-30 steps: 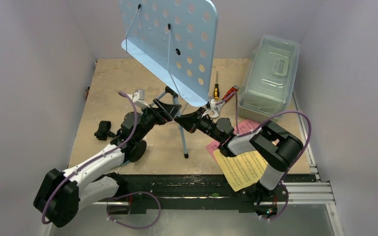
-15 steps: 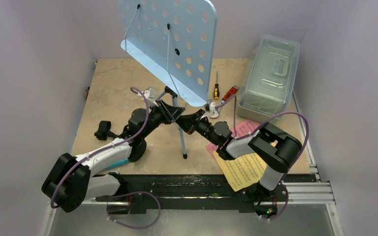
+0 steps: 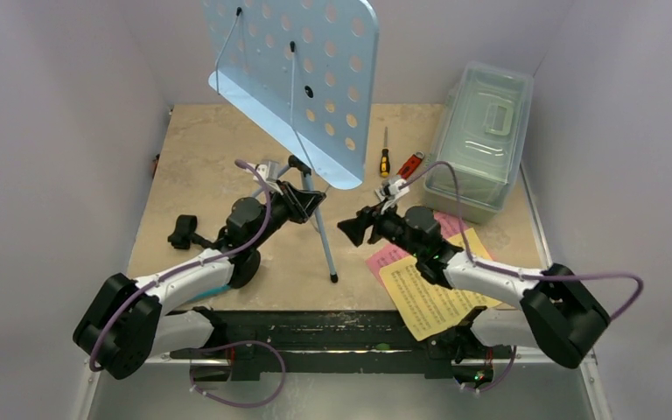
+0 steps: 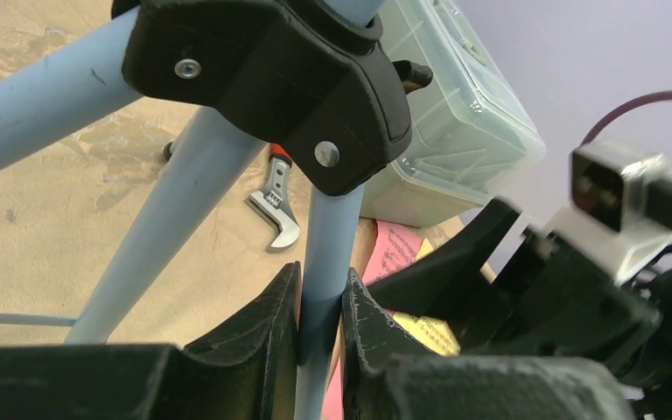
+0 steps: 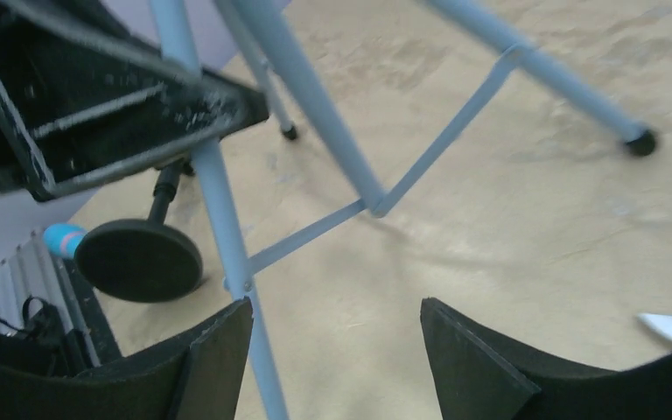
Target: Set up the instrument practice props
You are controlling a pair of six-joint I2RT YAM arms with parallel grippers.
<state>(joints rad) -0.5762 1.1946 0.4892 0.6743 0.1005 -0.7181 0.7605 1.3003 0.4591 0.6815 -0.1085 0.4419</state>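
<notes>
The light blue perforated music stand point(image 3: 289, 79) stands upright on its tripod legs point(image 3: 325, 249) at mid table. My left gripper point(image 3: 309, 199) is shut on one blue leg tube point(image 4: 328, 254) just below the black hub point(image 4: 271, 79); both fingers press on it. My right gripper point(image 3: 350, 229) hangs open just right of the legs, holding nothing, with a leg point(image 5: 219, 201) beside its left finger. Yellow point(image 3: 437, 293) and pink point(image 3: 389, 258) sheet-music pages lie under the right arm. The black round-base mic stand point(image 5: 138, 259) lies near the cyan microphone point(image 5: 63, 238).
A clear lidded box point(image 3: 477, 136) stands at the back right, with a screwdriver point(image 3: 384, 157) and a red-handled wrench point(image 3: 409, 164) left of it. A small black clip point(image 3: 184, 232) lies at the left. Walls close in on both sides.
My left gripper reached the stand and shut on its leg. The right gripper let go of the stand, opened and drew back to the right. The stand's tray shifted slightly left.
</notes>
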